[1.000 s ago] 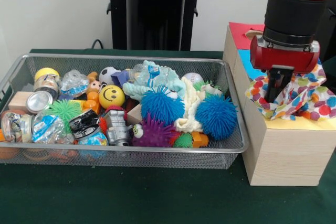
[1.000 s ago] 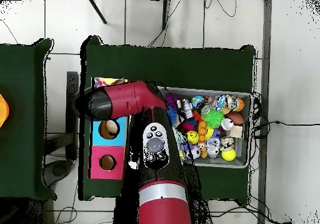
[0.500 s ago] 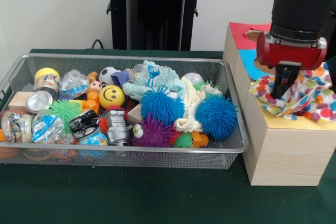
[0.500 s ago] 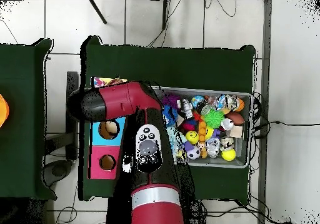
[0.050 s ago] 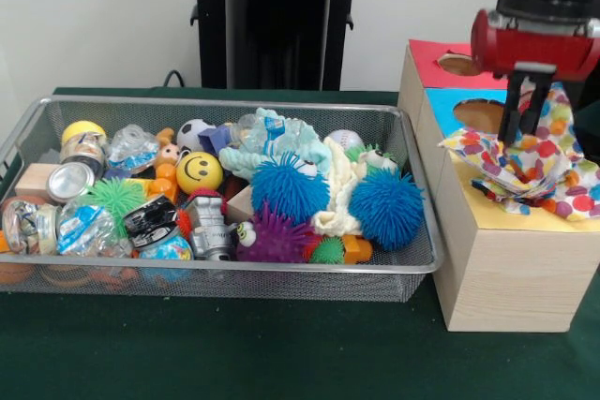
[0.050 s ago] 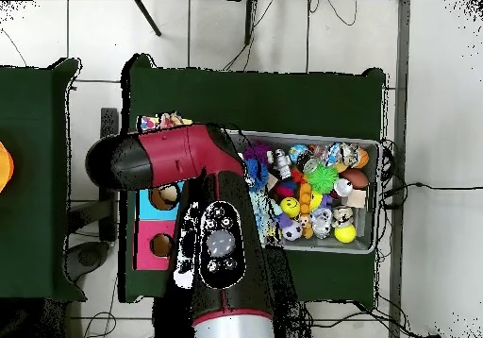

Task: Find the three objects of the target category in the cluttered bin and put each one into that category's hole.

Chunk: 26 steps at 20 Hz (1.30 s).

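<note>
My gripper [image 5: 527, 130] hangs over the near end of the wooden sorting box [image 5: 506, 269], shut on a polka-dot cloth [image 5: 534, 166]. The cloth's top is pulled up between the fingers, and its lower folds rest on the box's yellow section. A red section with a hole [image 5: 457, 65] and a blue section with a hole [image 5: 480, 115] lie behind it. The wire bin [image 5: 281, 274] holds a light blue cloth [image 5: 281, 136] and a cream cloth [image 5: 342, 196] among the toys. In the overhead view the arm [image 6: 222, 249] hides the gripper, and the polka-dot cloth [image 6: 160, 122] shows at the box's end.
The bin is packed with blue spiky balls [image 5: 386, 205], a yellow smiley ball [image 5: 199, 172], crushed cans [image 5: 70, 180], a soccer ball [image 5: 194, 133] and small toys. Green table cloth lies in front of the bin and box. From above, the bin [image 6: 370, 245] sits right of the box [image 6: 143, 245].
The gripper has risen over the box. The polka-dot cloth's top has been drawn up with it, uncovering the blue section's hole.
</note>
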Available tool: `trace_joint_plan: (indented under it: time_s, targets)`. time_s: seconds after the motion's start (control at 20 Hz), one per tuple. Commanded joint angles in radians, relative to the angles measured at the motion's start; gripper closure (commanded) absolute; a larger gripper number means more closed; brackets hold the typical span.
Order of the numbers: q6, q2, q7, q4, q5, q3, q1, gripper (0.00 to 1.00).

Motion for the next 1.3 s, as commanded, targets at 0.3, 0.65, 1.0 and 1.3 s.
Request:
trace_joint_plan:
  time_s: [0.3, 0.65, 1.0, 1.3]
  targets:
    - [0.142, -0.072, 0.032, 0.102, 0.026, 0.041, 0.017, 1.0]
    - [0.105, -0.021, 0.057, 0.073, 0.011, 0.029, 0.03, 1.0]
    - [0.059, 0.034, 0.044, 0.051, -0.002, 0.031, 0.021, 1.0]
    - [0.04, 0.05, 0.042, 0.049, -0.01, 0.027, 0.02, 1.0]
